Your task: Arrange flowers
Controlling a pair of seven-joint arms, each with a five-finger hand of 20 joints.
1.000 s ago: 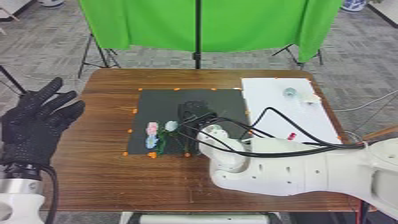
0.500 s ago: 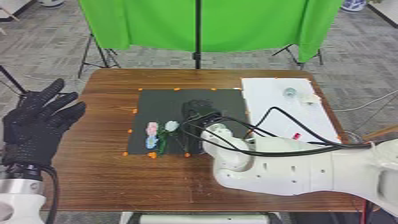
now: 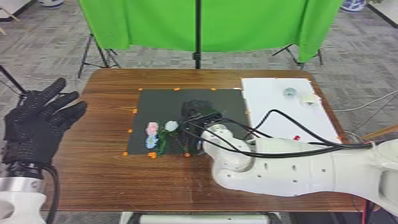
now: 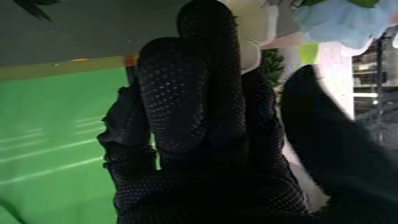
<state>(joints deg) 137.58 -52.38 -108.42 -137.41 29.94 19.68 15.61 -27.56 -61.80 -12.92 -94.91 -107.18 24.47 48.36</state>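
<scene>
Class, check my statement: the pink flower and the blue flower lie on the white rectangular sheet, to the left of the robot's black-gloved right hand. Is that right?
No, the surface is wrong. The head view shows the pink flower and the blue flower on the dark rectangular mat, to the left of the black-gloved right hand.

In the head view, a green cloth (image 3: 147,27) hangs across the upper middle of the frame, a dark upright pole (image 3: 197,30) in front of it and thin black stand legs (image 3: 86,57) below its left end. Grey patterned carpet (image 3: 53,47) spreads behind the brown table (image 3: 111,175). A blue-and-white pot (image 3: 354,5) stands at upper right, and a pale cable (image 3: 366,107) curves along the right edge.
</scene>
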